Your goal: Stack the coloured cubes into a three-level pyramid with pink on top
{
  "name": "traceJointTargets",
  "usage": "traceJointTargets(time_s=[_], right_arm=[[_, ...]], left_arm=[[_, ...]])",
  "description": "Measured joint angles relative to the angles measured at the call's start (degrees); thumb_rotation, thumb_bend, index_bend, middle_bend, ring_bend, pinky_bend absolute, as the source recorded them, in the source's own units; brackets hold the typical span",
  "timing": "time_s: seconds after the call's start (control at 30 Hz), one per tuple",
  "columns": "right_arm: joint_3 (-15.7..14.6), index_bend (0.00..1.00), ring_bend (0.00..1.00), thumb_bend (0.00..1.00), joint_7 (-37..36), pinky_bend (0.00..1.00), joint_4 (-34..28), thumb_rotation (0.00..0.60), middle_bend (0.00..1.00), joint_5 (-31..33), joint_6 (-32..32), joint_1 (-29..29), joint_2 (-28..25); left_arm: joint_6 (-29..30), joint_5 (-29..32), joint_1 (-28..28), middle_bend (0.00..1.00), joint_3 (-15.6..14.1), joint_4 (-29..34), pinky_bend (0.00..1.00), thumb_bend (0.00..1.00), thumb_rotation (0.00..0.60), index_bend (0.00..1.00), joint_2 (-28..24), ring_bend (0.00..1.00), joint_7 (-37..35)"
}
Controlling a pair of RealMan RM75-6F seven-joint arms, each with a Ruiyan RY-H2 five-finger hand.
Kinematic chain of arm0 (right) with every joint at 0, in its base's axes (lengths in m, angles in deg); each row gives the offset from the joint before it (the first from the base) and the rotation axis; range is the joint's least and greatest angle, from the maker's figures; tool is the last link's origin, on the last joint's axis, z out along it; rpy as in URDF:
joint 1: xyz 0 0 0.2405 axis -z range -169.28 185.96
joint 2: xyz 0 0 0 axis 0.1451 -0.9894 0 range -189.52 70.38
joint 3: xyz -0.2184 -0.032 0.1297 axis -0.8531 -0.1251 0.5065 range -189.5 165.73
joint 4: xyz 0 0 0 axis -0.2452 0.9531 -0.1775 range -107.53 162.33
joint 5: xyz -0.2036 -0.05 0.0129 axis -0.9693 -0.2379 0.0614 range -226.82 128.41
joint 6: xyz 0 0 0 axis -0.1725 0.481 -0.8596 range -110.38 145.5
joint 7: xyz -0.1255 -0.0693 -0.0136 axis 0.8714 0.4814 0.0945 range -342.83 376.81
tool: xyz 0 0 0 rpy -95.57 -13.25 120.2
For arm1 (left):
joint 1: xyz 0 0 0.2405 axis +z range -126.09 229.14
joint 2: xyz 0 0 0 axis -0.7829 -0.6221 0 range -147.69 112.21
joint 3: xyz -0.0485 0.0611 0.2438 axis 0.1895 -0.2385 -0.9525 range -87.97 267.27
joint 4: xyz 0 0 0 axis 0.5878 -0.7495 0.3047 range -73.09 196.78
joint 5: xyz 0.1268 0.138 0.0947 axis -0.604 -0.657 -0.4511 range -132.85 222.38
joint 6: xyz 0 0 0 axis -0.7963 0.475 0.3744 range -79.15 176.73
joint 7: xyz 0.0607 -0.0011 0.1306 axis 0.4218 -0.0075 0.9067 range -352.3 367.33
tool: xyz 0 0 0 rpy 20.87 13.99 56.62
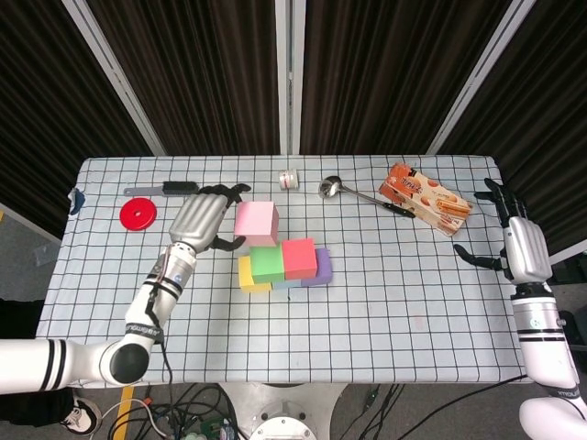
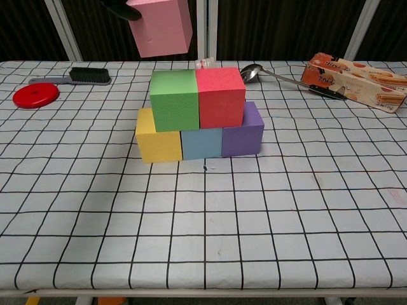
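Pink cube (image 1: 256,223) held in left hand (image 1: 200,220), fingers wrapped on its left side, up in the air just behind the green cube (image 1: 267,263). Right hand (image 1: 521,247) at the table's (image 1: 413,312) right edge, fingers spread, nothing in it. Chest view: pink cube (image 2: 161,27) hangs tilted above the green (image 2: 174,100) and red cube (image 2: 220,96), clear of them; yellow (image 2: 158,141), blue (image 2: 201,143), purple (image 2: 243,135) below.
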Motion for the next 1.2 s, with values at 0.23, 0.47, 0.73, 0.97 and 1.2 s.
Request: traceJointTargets(time_s=[0.23, 0.47, 0.73, 0.97, 1.2], right_arm=[[0.96, 0.0, 0.0, 0.1, 1.27, 0.0, -0.79, 0.6, 0.2, 0.42, 0.05, -0.37, 0.38], [1.55, 0.0, 0.0, 0.1, 1.97, 0.0, -1.25, 0.6, 0.2, 0.99, -0.01, -0.22, 0.1], [1.66, 0.0, 0.0, 0.1, 2.16, 0.0, -1.26, 0.6, 0.2, 1.2, -0.55, -0.18, 0.42], [1.79, 0.0, 0.0, 0.1, 2.17, 0.0, -0.71, 0.6, 0.2, 1.76, -1.11, -0.14, 0.66], [1.92, 0.0, 0.0, 0.1, 2.4, 0.0, -0.43, 0.6, 0.2, 2.1, -1.4, -0.09, 0.86]], left_arm=[[3.8, 5.53, -2.98, 0.49, 0.63, 2.97, 0.16, 0.29, 0.6, 0.17, 1.61, 0.19, 4.29], [6.4, 7.71, -4.98, 0.49, 1.46, 4.42, 0.16, 0.29, 0.6, 0.17, 4.37, 0.2, 5.95], [8.24, 6.66, -5.28, 0.49, 1.25, 4.46, 0.16, 0.29, 0.6, 0.17, 6.28, 0.2, 6.45], [8.12, 6.52, -4.91, 0.48, 0.33, 3.67, 0.15, 0.29, 0.6, 0.17, 7.26, 0.2, 6.78], [6.97, 6.02, -4.61, 0.44, 0.04, 3.4, 0.14, 0.27, 0.6, 0.17, 7.48, 0.2, 6.77]])
